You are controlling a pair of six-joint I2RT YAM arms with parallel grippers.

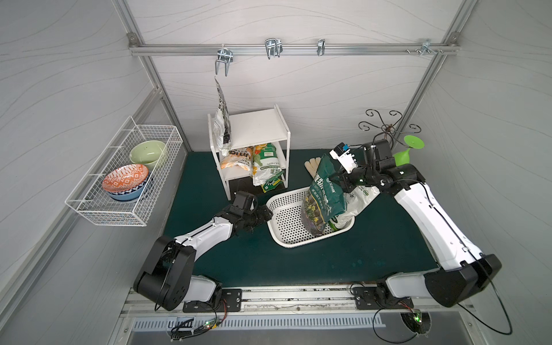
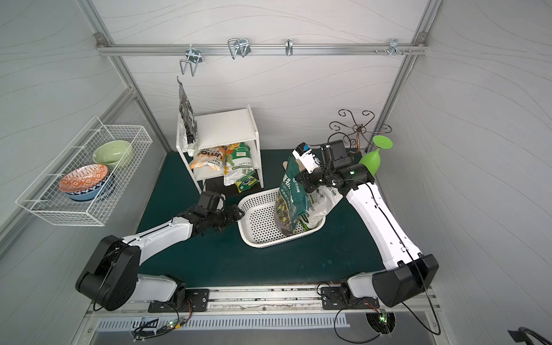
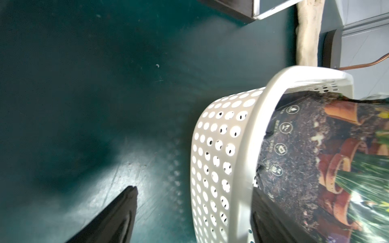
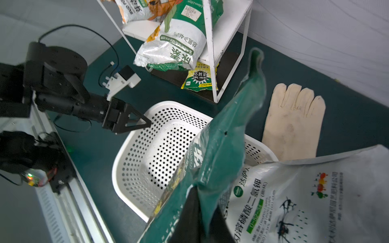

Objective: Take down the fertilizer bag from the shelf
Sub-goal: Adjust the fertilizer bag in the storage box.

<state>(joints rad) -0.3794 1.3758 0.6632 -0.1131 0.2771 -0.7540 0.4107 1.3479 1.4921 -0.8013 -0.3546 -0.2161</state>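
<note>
Right jaws straddle green bag — packet on shelf reads "Garden baby".

I work inside pale grey walls with faint wavy lines, framed by aluminium posts. A rail carrying metal hooks crosses the back wall. My surface is dark green, evenly lit, with soft shadows.

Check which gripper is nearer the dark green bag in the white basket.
Right. The right gripper is at the dark green bag's upper edge, with fingers on either side of it. The left gripper straddles the white basket's opposite rim, apart from the bag.
</note>
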